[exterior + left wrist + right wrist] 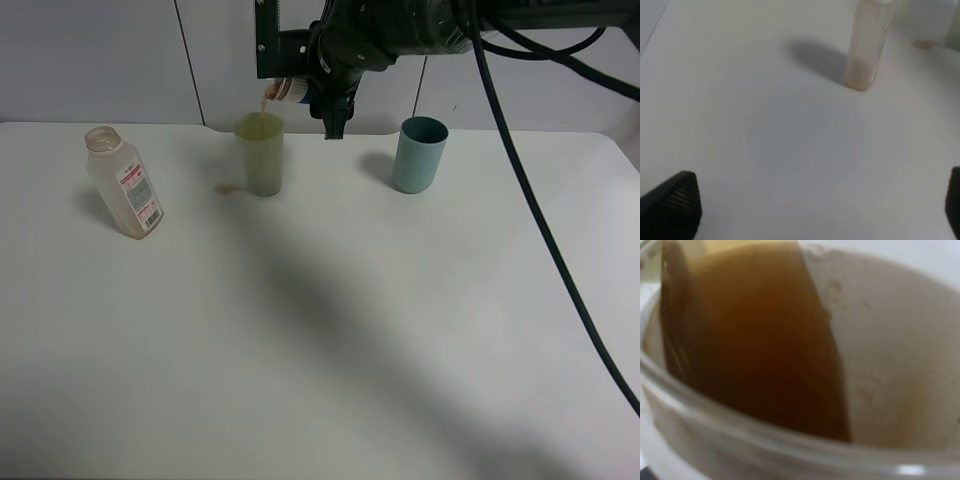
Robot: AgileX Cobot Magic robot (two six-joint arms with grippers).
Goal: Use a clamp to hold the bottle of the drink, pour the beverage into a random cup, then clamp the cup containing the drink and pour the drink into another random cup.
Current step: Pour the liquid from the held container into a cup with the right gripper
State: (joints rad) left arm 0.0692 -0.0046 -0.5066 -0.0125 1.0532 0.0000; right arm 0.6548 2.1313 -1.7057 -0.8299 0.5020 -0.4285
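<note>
The clear drink bottle [124, 182] stands open and nearly empty at the table's left; it also shows in the left wrist view [867, 45]. My right gripper [312, 95] is shut on a pale cup [285, 90], tilted above the green cup [261, 153]. A thin brown stream [267, 101] falls from it into the green cup. The right wrist view looks into the held cup [890, 365] with brown drink [755, 345] running toward its lip. My left gripper [812, 210] is open and empty above bare table, short of the bottle.
A blue-green cup [419, 153] stands to the right of the green cup. A small brown spill [228, 187] lies on the table left of the green cup and shows in the left wrist view [924, 44]. A black cable [540, 220] hangs across the right.
</note>
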